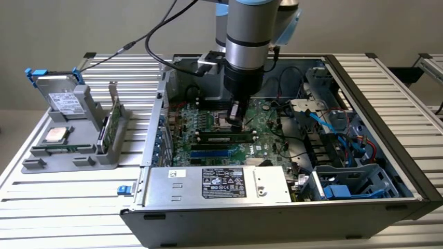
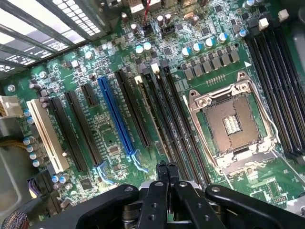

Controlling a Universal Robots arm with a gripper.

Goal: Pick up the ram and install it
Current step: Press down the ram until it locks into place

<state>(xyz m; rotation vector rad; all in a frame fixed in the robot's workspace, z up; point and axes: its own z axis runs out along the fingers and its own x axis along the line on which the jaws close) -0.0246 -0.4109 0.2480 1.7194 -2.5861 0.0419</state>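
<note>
Claw (image 2: 166, 168) is seen pressed together, w/ nothing pinched, above the mobo (image 2: 109, 129) near the CPU socket (image 2: 233, 124). Ram (image 1: 225, 138) is seated flat in a slot inside the case (image 1: 387, 207), just beside the claw tips.

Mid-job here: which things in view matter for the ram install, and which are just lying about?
Job:
- ram, lying along a slot on the motherboard
- black memory slots
- jaws, shut, just above the board

Lying about:
- hard drive, expansion card and silver chip on the grey rack
- power supply
- blue cables
</note>
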